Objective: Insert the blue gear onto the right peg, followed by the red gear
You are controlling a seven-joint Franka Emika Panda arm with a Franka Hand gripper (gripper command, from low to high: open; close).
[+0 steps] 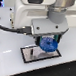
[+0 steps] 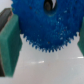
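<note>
The blue gear (image 1: pixel 47 44) is a bright blue toothed disc, held in my gripper (image 1: pixel 47 43) just above the grey plate with a black border (image 1: pixel 32 54). In the wrist view the blue gear (image 2: pixel 46 24) fills the space between my green finger pads (image 2: pixel 9 44), its teeth pointing at the white surface. The gripper is shut on it. In the exterior view a dark peg stands on the plate, left of and below the gear; the other pegs are hidden behind the gear and hand or too small to tell. The red gear is out of view.
The white arm body (image 1: pixel 27 12) fills the upper part of the exterior view. A black cable (image 1: pixel 7 29) runs across the white table at the exterior view's left.
</note>
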